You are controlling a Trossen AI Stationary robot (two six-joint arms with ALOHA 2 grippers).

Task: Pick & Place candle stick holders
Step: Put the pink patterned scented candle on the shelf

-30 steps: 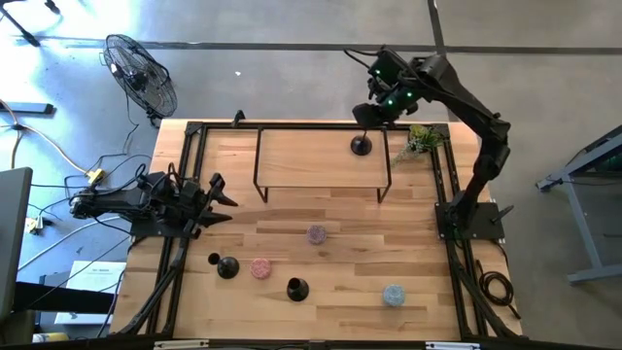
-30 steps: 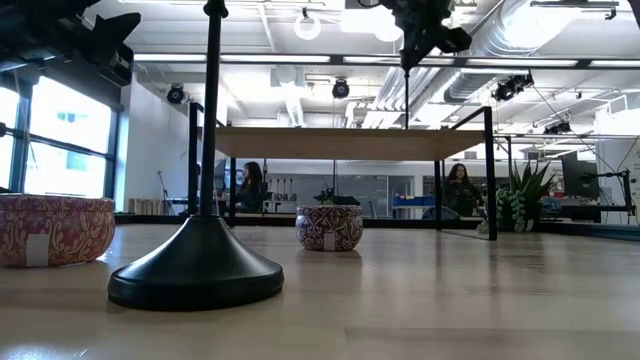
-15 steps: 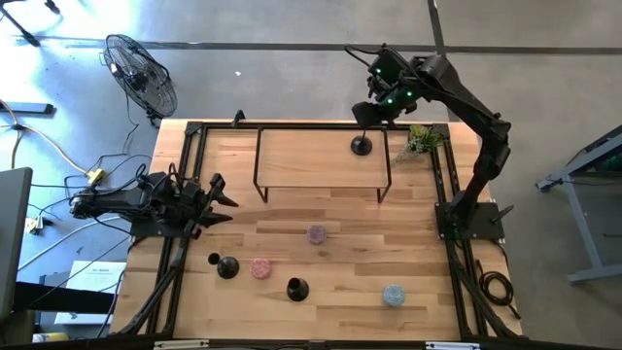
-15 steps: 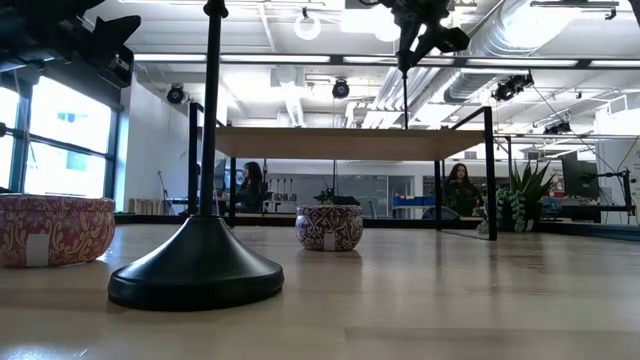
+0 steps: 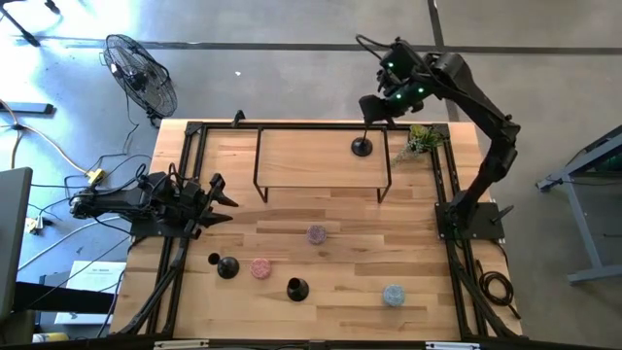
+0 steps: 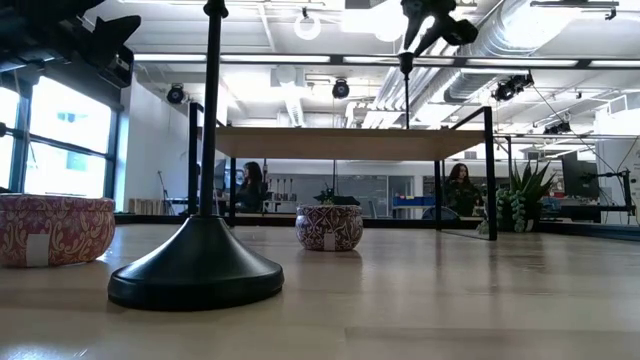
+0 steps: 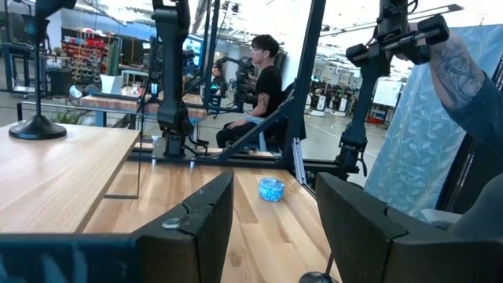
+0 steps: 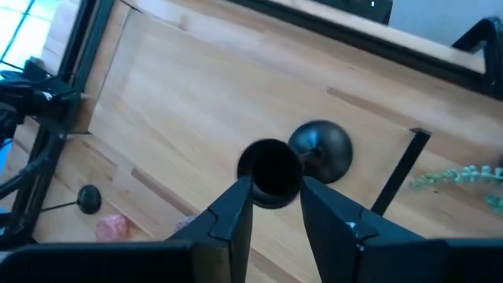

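From above, the right tool (image 5: 370,105) hangs over the far right end of the raised wooden shelf (image 5: 321,156), just above a candle stick holder (image 5: 362,147) standing there upright; its fingers are parted and hold nothing. The left tool (image 5: 220,201) waits at the left edge of the bench (image 5: 350,262), fingers spread, empty. Two more candle stick holders stand near the front, one (image 5: 227,267) beside a pink tin (image 5: 259,267), another (image 5: 296,289) just right of it. At bench height, that holder's base (image 6: 196,272) looms close, a patterned tin (image 6: 329,227) behind. The right wrist view looks down between open fingers (image 8: 233,216) on the shelf holder's cup (image 8: 269,172).
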